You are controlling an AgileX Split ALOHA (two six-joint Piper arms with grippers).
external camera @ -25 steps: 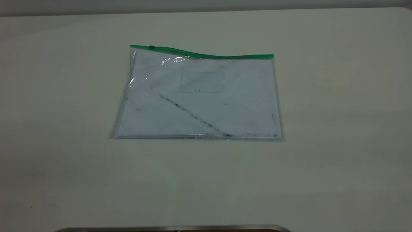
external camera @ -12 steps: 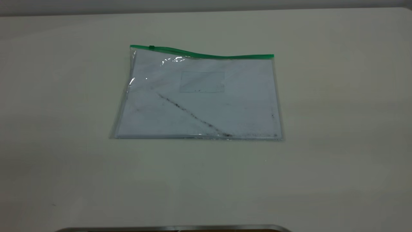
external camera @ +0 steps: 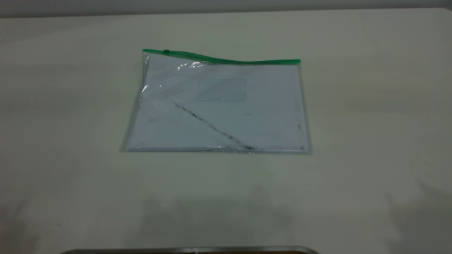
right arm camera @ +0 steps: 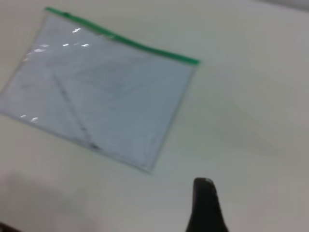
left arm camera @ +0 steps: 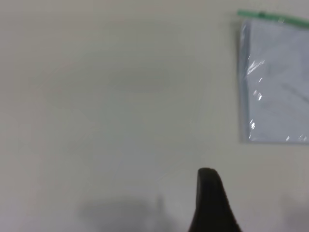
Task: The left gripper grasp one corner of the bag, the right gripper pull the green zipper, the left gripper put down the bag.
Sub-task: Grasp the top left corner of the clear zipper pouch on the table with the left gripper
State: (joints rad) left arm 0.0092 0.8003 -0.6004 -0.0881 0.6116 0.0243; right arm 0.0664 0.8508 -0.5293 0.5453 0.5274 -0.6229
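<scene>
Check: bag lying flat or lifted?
Flat. The bag lies on the table, green zipper edge slightly wavy; no claw touches it.

one clear plastic bag, flat on one cream table. one green zipper along the bag's far long edge, with one small green slider tab near its left end. one white paper sheet inside the bag, one dark diagonal streak across it. two black gripper fingers, one per wrist view.
</scene>
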